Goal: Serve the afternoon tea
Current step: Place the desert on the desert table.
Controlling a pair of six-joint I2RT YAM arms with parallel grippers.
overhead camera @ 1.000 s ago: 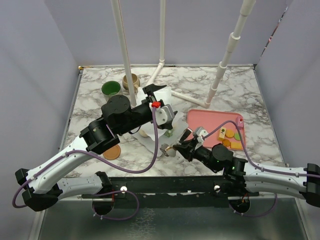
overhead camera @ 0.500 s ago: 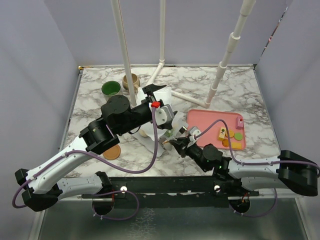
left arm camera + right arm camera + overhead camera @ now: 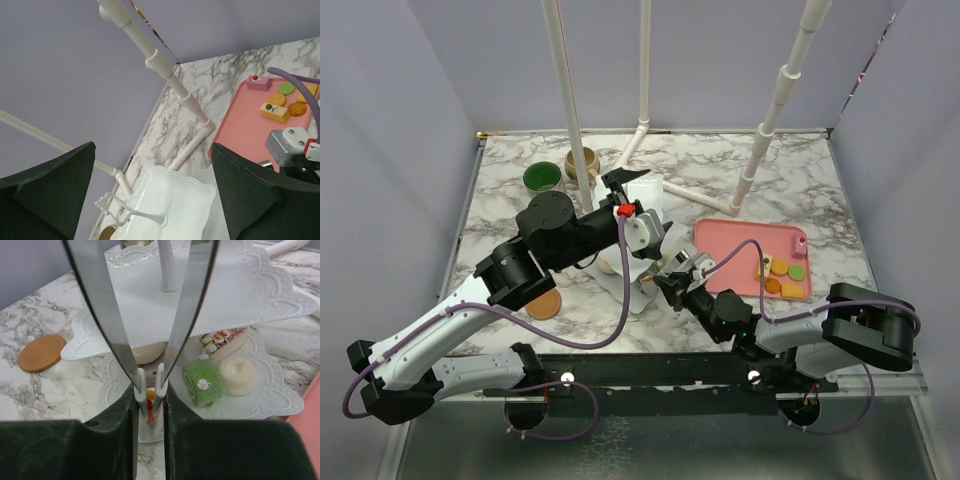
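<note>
1. The small pastry [image 3: 150,412] is at the tips of the tongs in the right gripper [image 3: 148,382], at the near rim of the lower plate [image 3: 265,400].
2. A green roll [image 3: 201,382] lies ahead and right of the tips, and the upper plate [image 3: 240,295] overhangs them.
3. The left gripper [image 3: 152,187] gapes wide above the stand, holding nothing.
4. The marble table [image 3: 45,390] spreads below, with the pink tray [image 3: 740,245] off to the right.

White tiered stand [image 3: 240,295]; pink tray [image 3: 735,245]; grey-veined marble table [image 3: 800,172].

Overhead plus two wrist cams
Top looks down on the whole counter [image 3: 840,190]; left wrist looks from above the tiered stand [image 3: 172,197], right wrist low, right up close.
</note>
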